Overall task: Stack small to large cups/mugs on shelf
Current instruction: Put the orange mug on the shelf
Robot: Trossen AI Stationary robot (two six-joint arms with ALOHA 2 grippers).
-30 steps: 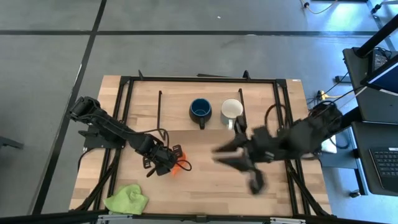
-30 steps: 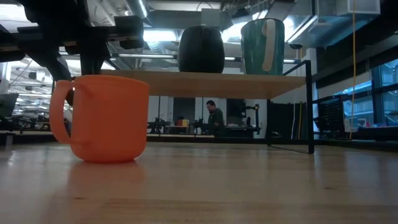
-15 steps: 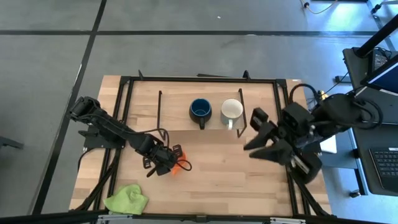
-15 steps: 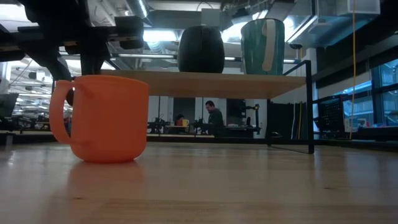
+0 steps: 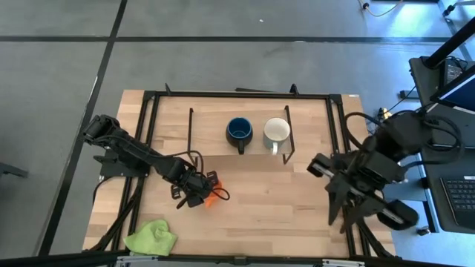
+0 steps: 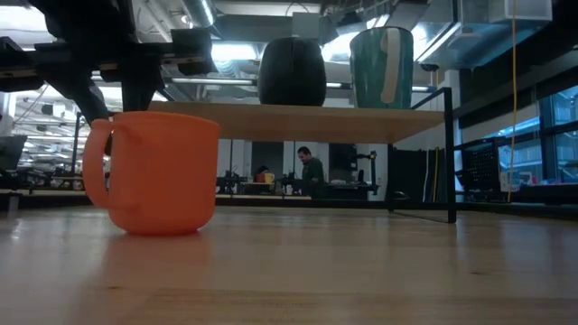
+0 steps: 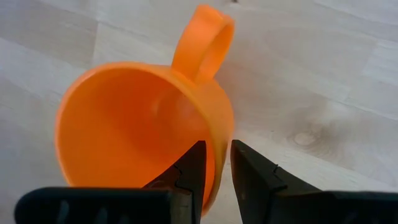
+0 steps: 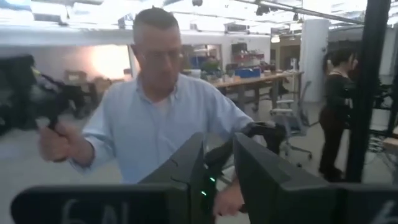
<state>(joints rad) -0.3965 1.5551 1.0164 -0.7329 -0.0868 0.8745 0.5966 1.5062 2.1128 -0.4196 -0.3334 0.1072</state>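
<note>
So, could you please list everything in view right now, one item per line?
orange mug: one, orange, upright on the tabletop in front of the shelf, rim between the left gripper's parted fingers.
dark blue mug: one, dark blue, on the shelf.
white mug: one, white, on the shelf beside the blue one.
shelf: one, light wood, black wire legs, at the table's far side.
cloth: one, lime green, near-left table corner.
table: one, light wood.
person: one, light blue shirt, beyond the table.
left gripper: fingers slightly apart, astride the orange mug's wall.
right gripper: raised off the table's right side, empty, fingers slightly apart.
</note>
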